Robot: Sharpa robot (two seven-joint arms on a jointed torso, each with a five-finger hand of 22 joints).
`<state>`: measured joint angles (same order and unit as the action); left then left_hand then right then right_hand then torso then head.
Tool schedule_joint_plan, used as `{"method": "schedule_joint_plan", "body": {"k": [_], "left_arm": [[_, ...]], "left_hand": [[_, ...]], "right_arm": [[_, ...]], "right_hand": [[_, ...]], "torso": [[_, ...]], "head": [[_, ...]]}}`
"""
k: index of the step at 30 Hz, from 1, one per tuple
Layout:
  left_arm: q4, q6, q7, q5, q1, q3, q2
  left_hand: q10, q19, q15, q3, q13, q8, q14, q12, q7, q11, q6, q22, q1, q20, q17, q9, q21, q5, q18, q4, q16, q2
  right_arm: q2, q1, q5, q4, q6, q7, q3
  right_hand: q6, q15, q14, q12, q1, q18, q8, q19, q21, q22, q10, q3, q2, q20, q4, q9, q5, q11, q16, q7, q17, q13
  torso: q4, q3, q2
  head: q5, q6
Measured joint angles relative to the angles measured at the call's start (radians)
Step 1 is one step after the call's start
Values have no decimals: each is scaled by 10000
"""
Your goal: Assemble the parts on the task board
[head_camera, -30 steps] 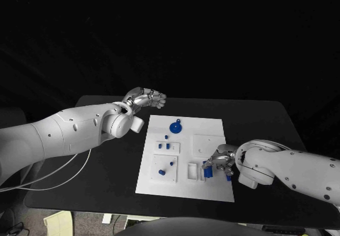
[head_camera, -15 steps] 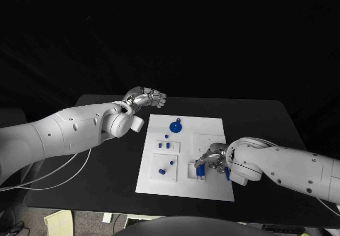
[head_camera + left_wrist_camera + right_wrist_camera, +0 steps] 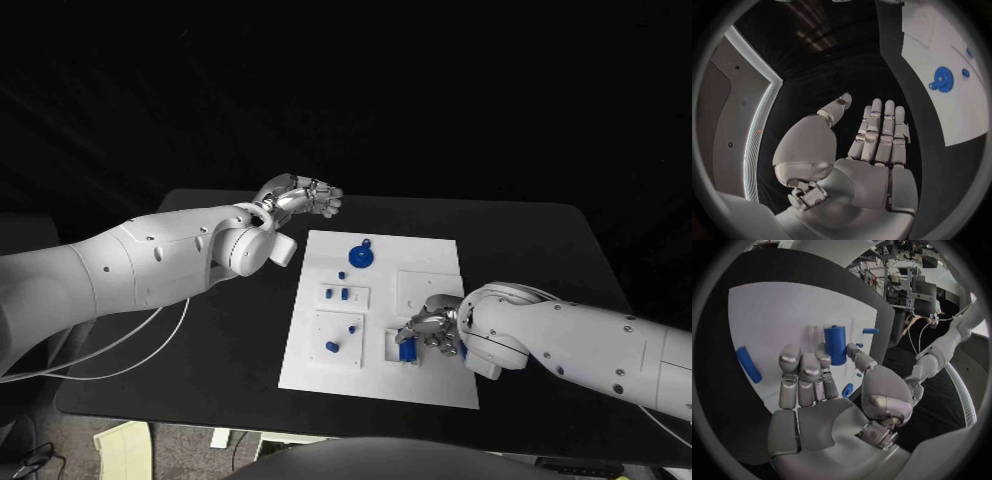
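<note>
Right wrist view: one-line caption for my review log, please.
Right hand pinches a blue cylinder over the white task board.

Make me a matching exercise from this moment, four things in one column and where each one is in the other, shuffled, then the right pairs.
Things
1. left hand
2. right hand
3. blue gear
4. blue cylinder

Places or states
A. lies on the far end of the task board
B. held at the right hand's fingertips, over the board
C. over the bare black table, beyond the board's far left corner, holding nothing
D. over the near right part of the board, holding a part

Pairs: 1-C, 2-D, 3-A, 4-B
</note>
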<state>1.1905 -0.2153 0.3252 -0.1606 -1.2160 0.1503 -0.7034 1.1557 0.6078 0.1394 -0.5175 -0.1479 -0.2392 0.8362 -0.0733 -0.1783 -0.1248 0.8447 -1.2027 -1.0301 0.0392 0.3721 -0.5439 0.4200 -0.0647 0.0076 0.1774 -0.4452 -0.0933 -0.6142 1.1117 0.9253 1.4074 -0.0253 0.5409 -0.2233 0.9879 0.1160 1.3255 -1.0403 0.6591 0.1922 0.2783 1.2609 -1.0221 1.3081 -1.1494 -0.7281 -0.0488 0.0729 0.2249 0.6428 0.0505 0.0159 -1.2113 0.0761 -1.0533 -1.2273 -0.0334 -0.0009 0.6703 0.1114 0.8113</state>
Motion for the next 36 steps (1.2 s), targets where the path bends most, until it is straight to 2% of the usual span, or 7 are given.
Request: {"method": "schedule_joint_plan", "body": {"k": [14, 22, 24, 31, 36], "left_arm": [[1, 13, -20, 0, 0, 1, 7], [1, 24, -32, 0, 0, 2, 10], [1, 27, -35, 1, 0, 2, 10], [1, 41, -58, 1, 0, 2, 10], [1, 53, -79, 1, 0, 2, 10]], "left_hand": [[-37, 0, 0, -4, 8, 0, 0, 0, 0, -37, 0, -8, 0, 0, 9, 9, -22, 0, 0, -50, 0, 0], [-37, 0, 0, -4, 7, 0, 0, 0, 0, -37, 0, -17, 0, 0, 8, 9, -22, 0, 0, -50, 0, 0], [-37, 0, 0, -4, 7, 0, 0, 0, 0, -37, 0, -17, 0, 0, 8, 9, -22, 0, 0, -50, 39, 0], [-36, 0, 0, -4, 15, 0, 0, 0, 0, -36, 0, -16, 0, 0, 17, 8, -22, 0, 1, -50, 39, 0], [-36, 0, 0, -4, 15, 0, 0, 0, 0, -36, 0, -26, 0, 0, 16, 8, -22, 0, 1, -50, 39, 0]], "right_arm": [[99, -30, 68, -13, 9, -52, 5], [160, -64, 67, -14, 17, -80, -6], [166, -66, 66, -37, 20, -82, -6], [186, -70, 117, -59, 15, -83, -6], [186, -71, 185, -68, 0, -80, -6]], "right_hand": [[18, 17, -17, 4, -91, 0, -35, -34, 0, 0, 0, 64, -90, -34, -43, -54, -1, -1, 0, 17, 1, -1], [89, 16, -19, 5, -278, 8, -66, -35, 0, 0, 0, 107, -276, -35, -85, -75, 0, 0, -1, 50, 1, -2], [139, 16, -18, 6, -372, 12, -64, -35, 0, 0, 0, 179, -368, -35, -102, -73, 0, 0, -1, 100, 1, -2], [159, 15, -18, 7, -606, 13, -115, -35, 0, 0, 0, 458, -603, -35, -94, -73, 0, 0, -1, 120, 1, -2], [174, 15, -17, 7, -741, 15, -114, -35, 0, 0, 26, 867, -569, -36, 35, -66, 0, 26, -1, 135, 2, -2]], "torso": [[-16, -2, -2], [-15, -2, -2], [-15, -2, -2], [-16, -2, -3], [-15, -1, -4]], "head": [[35, 9], [51, 18], [56, 21], [63, 31], [74, 39]]}}
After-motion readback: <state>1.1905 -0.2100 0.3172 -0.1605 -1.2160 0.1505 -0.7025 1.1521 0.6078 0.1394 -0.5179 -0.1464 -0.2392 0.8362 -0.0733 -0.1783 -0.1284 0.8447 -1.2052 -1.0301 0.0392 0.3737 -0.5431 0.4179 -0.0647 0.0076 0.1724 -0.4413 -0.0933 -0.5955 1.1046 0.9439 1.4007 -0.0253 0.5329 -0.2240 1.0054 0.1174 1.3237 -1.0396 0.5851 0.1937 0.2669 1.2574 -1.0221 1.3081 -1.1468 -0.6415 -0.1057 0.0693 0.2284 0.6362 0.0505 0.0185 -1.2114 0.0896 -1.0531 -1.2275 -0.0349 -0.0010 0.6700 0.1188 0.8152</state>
